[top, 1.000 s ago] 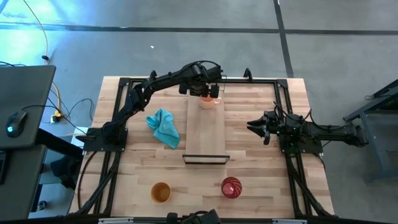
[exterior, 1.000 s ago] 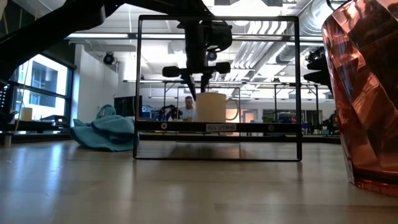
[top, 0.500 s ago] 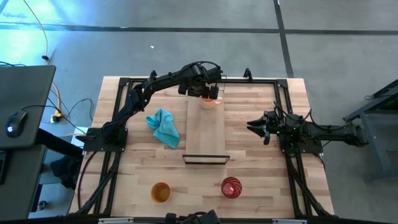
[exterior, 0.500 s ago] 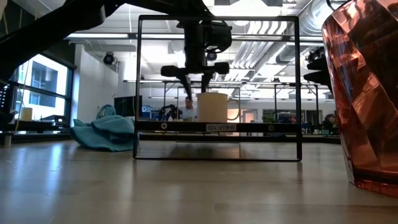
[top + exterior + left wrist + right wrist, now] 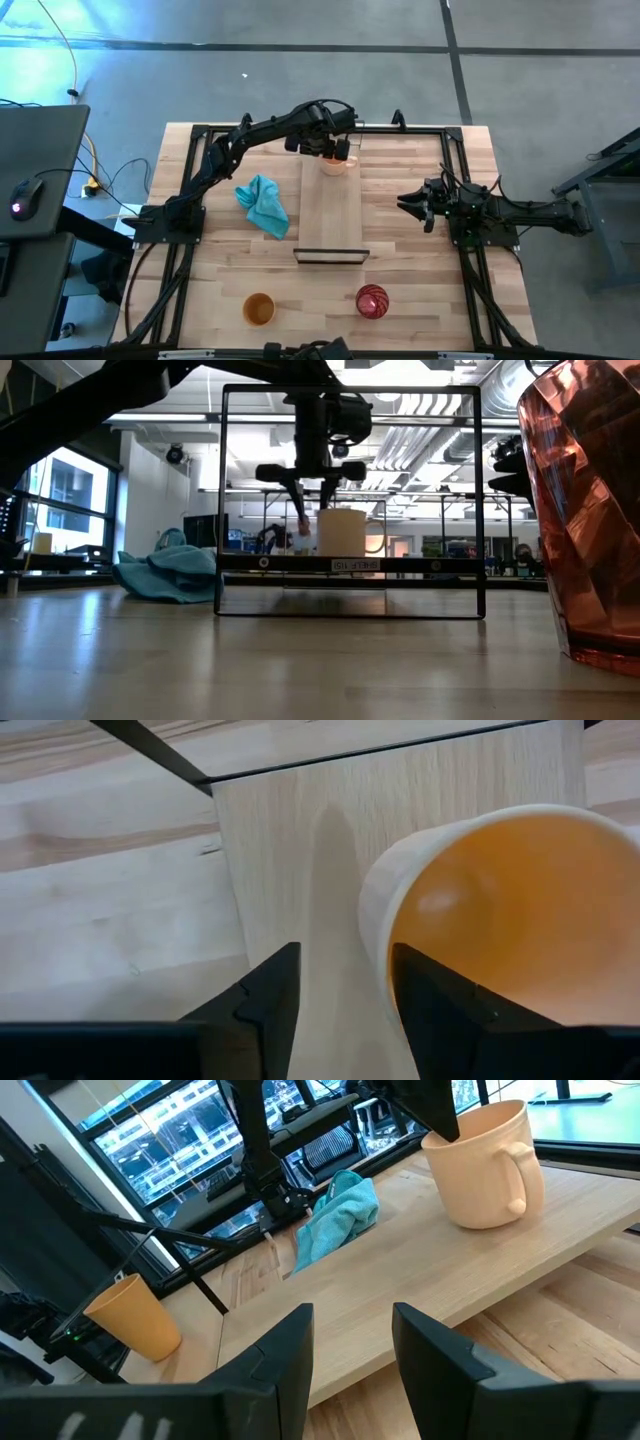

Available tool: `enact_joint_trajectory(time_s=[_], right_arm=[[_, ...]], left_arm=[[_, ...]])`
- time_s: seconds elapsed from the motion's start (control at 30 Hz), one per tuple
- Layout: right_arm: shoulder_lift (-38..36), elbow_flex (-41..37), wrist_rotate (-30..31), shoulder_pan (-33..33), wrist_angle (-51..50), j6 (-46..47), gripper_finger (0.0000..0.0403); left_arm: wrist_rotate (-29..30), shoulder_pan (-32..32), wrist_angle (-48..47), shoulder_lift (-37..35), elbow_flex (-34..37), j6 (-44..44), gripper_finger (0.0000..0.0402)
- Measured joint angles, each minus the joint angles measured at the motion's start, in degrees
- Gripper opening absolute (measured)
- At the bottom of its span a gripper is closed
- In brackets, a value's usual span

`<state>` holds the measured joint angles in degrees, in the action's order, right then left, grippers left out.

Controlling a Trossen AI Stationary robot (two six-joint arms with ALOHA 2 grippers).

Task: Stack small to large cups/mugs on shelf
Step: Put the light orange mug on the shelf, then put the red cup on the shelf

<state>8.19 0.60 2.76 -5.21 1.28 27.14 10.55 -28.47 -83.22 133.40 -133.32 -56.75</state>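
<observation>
Your left hand [image 5: 327,152] hovers at the far end of the shelf [image 5: 331,215], right beside the pale orange mug [image 5: 336,163], which stands upright on the board with its handle turned toward the right arm's side. In the left wrist view one dark finger sits outside the mug and the other inside its rim, spread with the mug's wall between them, pinching nothing; one finger looks very close to the rim, and you cannot tell from here whether it brushes it. By the look of it the mug is placed and this is the let-go, so do it cleanly: lift straight up before you swing away, keep that near finger off the rim, and don't drag the mug off its spot or tip it. The other two wait on the near edge of the desk [image 5: 420,250], the amber-brown cup [image 5: 259,309] and the dark red patterned cup [image 5: 372,301], well apart from the shelf and just beyond its dark lip. Judging by the order asked for, one of those comes next, so leave room along the board. Your right hand [image 5: 412,206] rests over the desk's right side, fingers parted and empty, with the teal cloth [image 5: 264,205] lying left of the shelf, clear of your path.
</observation>
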Motion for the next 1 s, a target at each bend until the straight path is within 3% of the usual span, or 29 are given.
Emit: enact_joint_trajectory(time_s=[0.43,0.77,1.0], right_arm=[[0.0,0.0,0.0,0.0,0.0,0.0,0.0130],[0.0,0.0,0.0,0.0,-0.1,-0.1,0.0130],[0.0,0.0,-0.5,0.0,-0.2,2.6,0.0130]], left_arm=[[0.5,0.0,-0.5,-0.2,0.0,0.5,0.0147],[2.5,0.0,4.1,-5.1,0.0,2.6,0.0148],[1.9,0.6,3.9,-10.8,0.0,11.3,0.0147]])
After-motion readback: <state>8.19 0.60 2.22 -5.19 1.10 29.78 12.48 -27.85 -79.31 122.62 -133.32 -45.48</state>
